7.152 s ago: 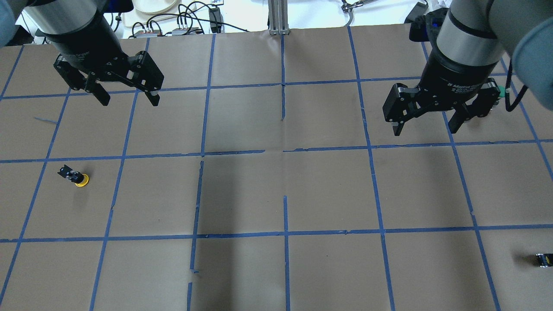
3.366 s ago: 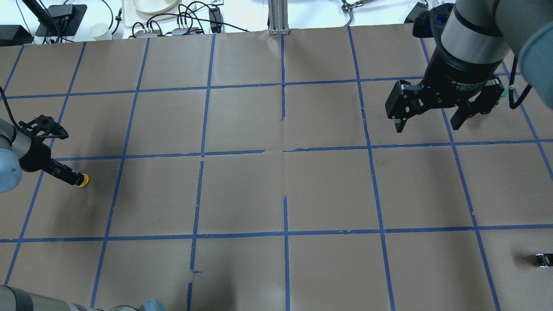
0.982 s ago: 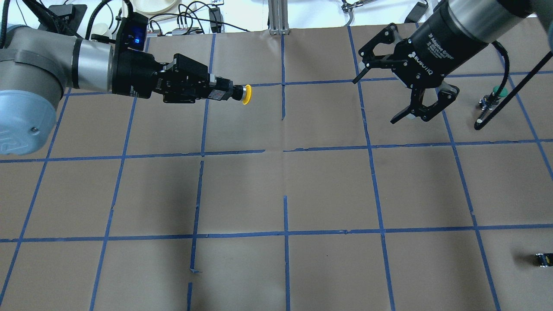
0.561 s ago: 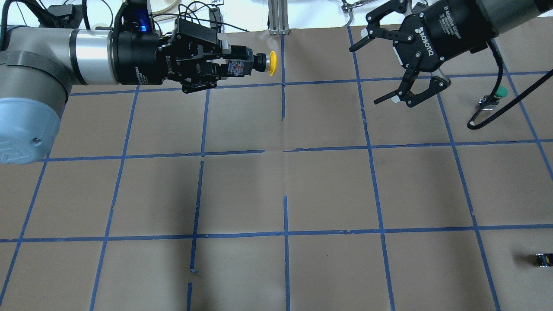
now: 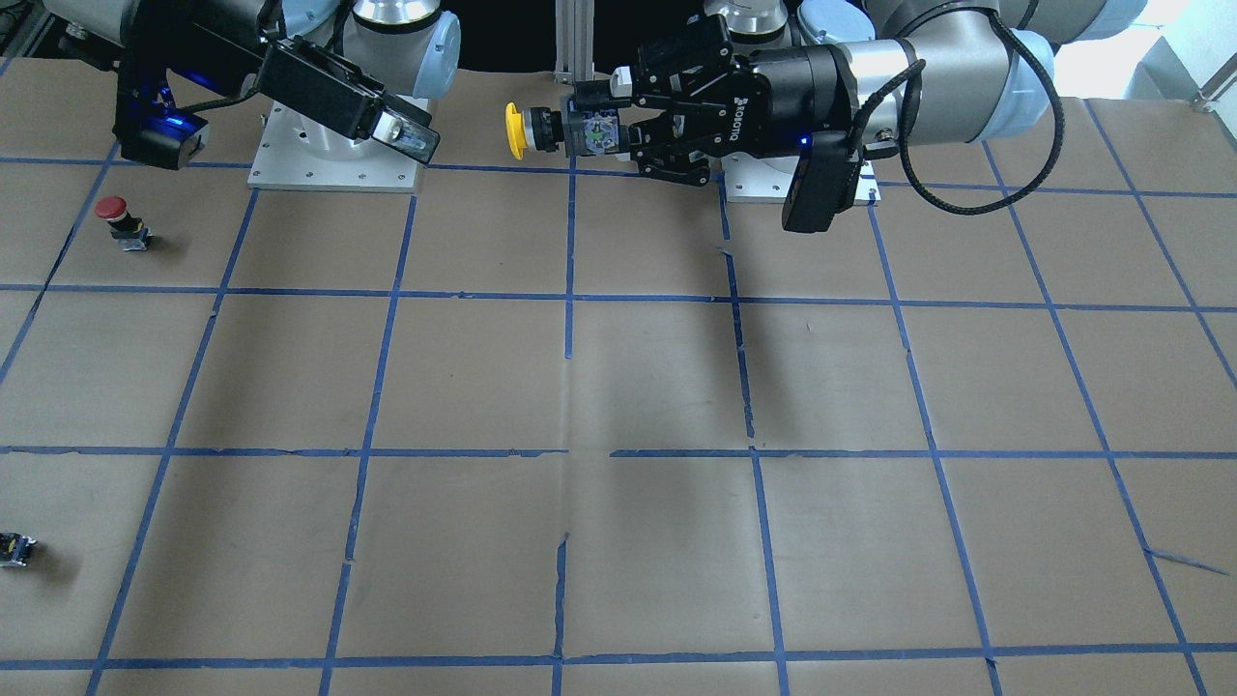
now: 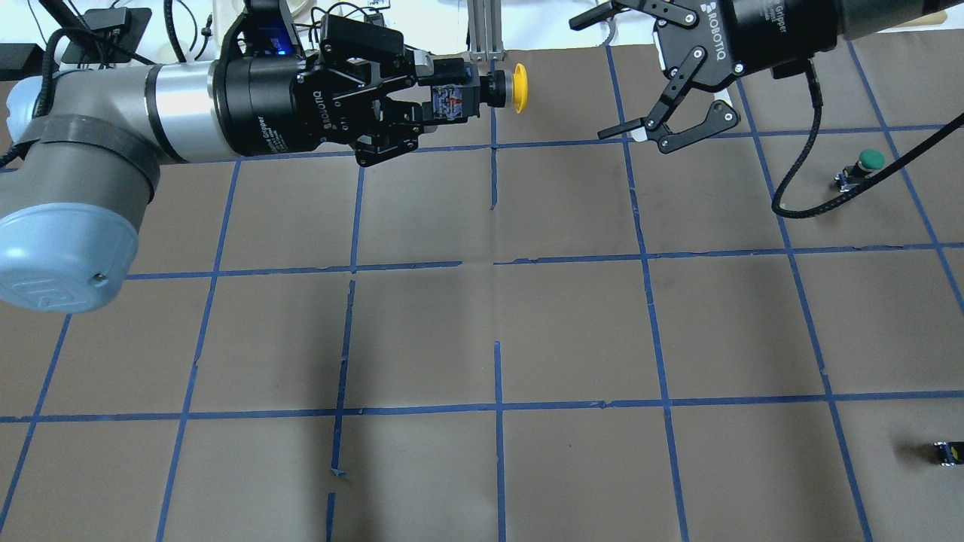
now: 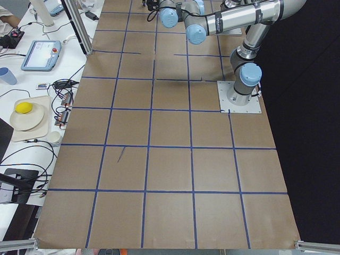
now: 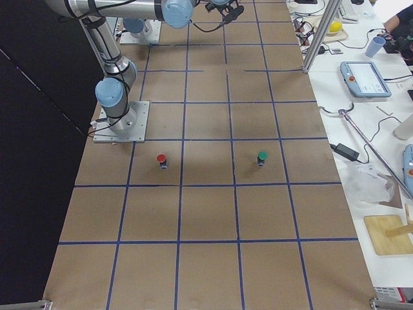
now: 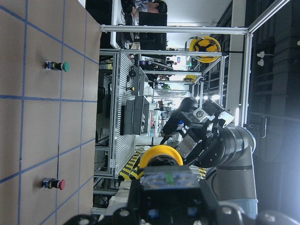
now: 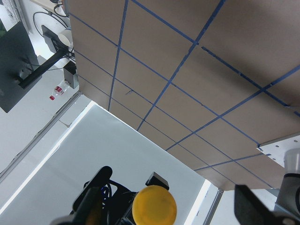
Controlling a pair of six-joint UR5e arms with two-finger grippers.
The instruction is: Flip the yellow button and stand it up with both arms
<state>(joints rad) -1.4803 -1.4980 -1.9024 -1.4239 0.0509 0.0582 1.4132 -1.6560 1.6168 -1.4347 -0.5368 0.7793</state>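
My left gripper (image 6: 440, 100) is shut on the black and grey body of the yellow button (image 6: 519, 77) and holds it level in the air over the table's back middle. The yellow cap points toward my right gripper (image 6: 589, 79), which is open, turned sideways, and a short gap away from the cap. The front-facing view shows the button (image 5: 514, 130) in my left gripper (image 5: 618, 130), with my right gripper (image 5: 416, 135) facing it. The right wrist view shows the cap (image 10: 154, 205) between its open fingers (image 10: 96, 192). The left wrist view shows the cap (image 9: 161, 157) ahead.
A green-capped button (image 6: 866, 162) stands at the right back of the brown table (image 6: 497, 331). A red-capped button (image 5: 114, 215) stands near the right arm's base.
My left gripper took the yellow button from the table's left, lifted it and carried it to the back middle. My right gripper turned sideways and moved left toward it, staying open.
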